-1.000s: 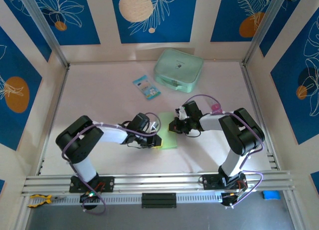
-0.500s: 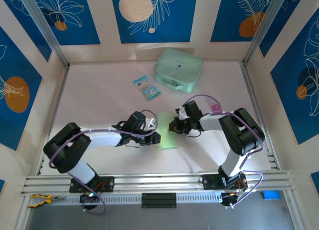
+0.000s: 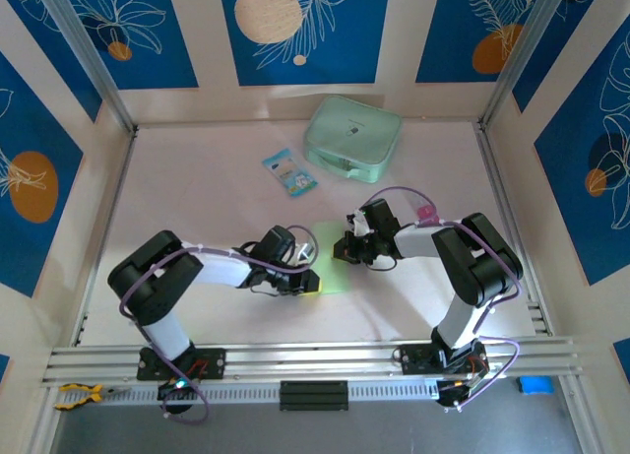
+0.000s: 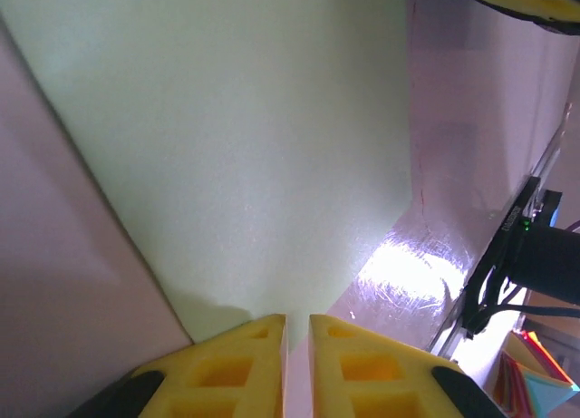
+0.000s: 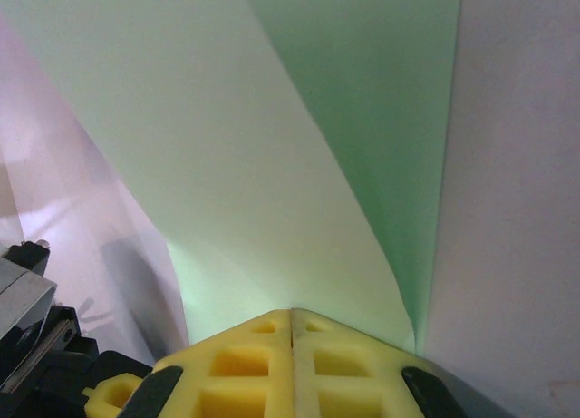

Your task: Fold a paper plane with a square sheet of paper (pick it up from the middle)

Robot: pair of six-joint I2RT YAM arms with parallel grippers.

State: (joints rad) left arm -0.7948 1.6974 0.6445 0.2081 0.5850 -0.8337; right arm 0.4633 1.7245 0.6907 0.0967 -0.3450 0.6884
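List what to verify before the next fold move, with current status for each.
1. Grip: right hand shut on the raised flap of the square sheet of paper: ok.
2. Hold-down: left hand at the sheet's edge, jaws almost together; pinching or pressing: cannot tell.
3. Flap alignment for the crease: cannot tell, both hands partly cover the outline.
4. Hand clearance: hands apart, sheet between them: ok.
5. Workspace: mint case and printed packet lie apart from the sheet, farther back: ok.
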